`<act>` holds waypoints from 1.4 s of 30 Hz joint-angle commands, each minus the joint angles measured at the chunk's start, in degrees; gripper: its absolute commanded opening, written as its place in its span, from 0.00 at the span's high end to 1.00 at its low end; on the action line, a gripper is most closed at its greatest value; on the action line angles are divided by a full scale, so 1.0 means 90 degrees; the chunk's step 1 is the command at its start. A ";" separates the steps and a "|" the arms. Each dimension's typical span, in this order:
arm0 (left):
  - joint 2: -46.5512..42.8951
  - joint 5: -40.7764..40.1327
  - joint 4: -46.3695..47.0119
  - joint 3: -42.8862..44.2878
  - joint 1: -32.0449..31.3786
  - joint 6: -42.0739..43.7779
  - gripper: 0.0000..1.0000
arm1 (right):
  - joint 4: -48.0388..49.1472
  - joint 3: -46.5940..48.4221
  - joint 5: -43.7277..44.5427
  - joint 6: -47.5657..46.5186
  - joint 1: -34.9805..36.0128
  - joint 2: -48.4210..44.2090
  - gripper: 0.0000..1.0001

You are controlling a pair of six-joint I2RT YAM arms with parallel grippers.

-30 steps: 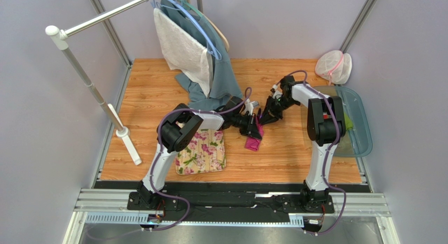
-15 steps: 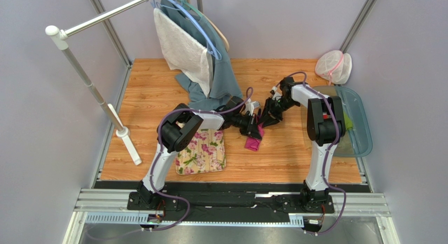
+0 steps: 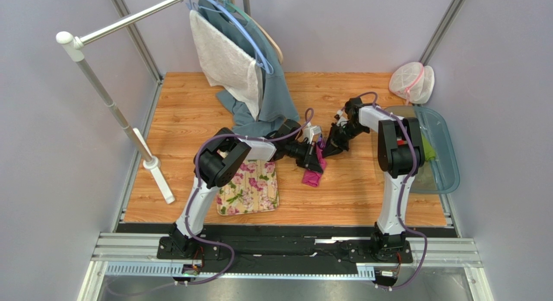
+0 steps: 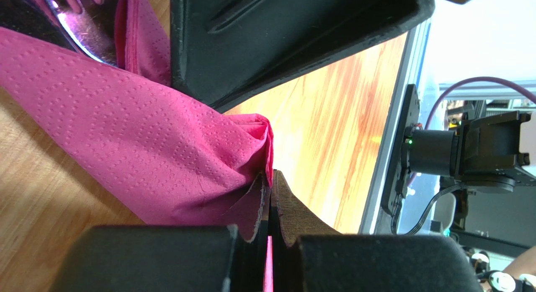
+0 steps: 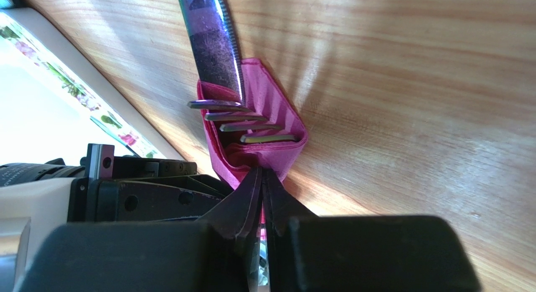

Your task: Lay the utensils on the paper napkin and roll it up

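- The flowered mat lies on the wooden table, under the left arm.
- The left gripper has its fingers pressed together on a fold of the paper napkin (bunched, not flat). The napkin rests on bare wood a little to the right of the mat.
- The utensils sit inside the napkin's folds. The fork tines and a flat piece, possibly a knife, poke out.
- The right gripper has its fingers closed on the napkin's edge just beside the tines, close to the left gripper.
- A teal tray sits at the table's right side.
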 commanded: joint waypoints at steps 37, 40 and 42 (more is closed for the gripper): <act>0.0712 0.0263 -0.1405 0.0474 -0.0051 0.0814 0.56 | -0.1156 0.0795 -0.0105 -0.0835 -0.0312 -0.0503 0.75; 0.0712 0.0253 -0.1385 0.0474 -0.0051 0.0794 0.50 | -0.0971 0.0581 -0.0418 -0.0640 -0.0283 -0.0503 0.75; 0.0712 0.0233 -0.1404 0.0503 -0.0051 0.0804 0.47 | -0.0805 0.0424 -0.0564 -0.0532 -0.0254 -0.0484 0.76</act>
